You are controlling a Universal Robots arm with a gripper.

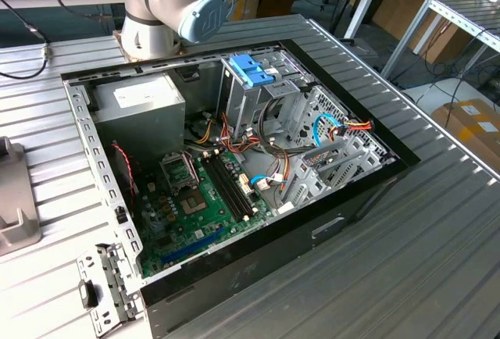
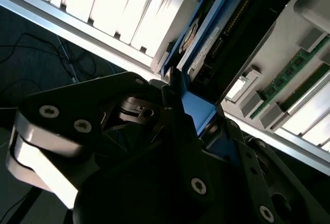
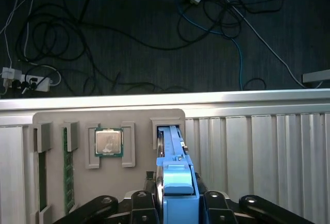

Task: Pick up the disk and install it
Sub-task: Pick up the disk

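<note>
The disk [image 3: 172, 154] stands on edge in a slot of a grey parts tray [image 3: 108, 118], its blue plastic bracket running along its edges. In both wrist views my gripper [image 3: 174, 184] sits over it, one black finger [image 3: 148, 185] pressed against each side of the blue bracket. The second wrist view shows the disk [image 2: 198, 43] with its pale label and connector edge, and the gripper [image 2: 198, 111] shut on its bracket. The open computer case [image 1: 101, 190] lies on the ribbed table in the exterior view, with the arm's base [image 1: 168, 3] behind it.
The tray also holds a processor chip [image 3: 109, 142] and memory sticks [image 3: 67, 167]. Cables [image 3: 103, 38] lie on the dark floor beyond the table edge [image 3: 165, 99]. Inside the case are a grey power-supply box [image 1: 141, 105], a motherboard [image 1: 195, 198] and a drive cage with a blue latch [image 1: 251, 69].
</note>
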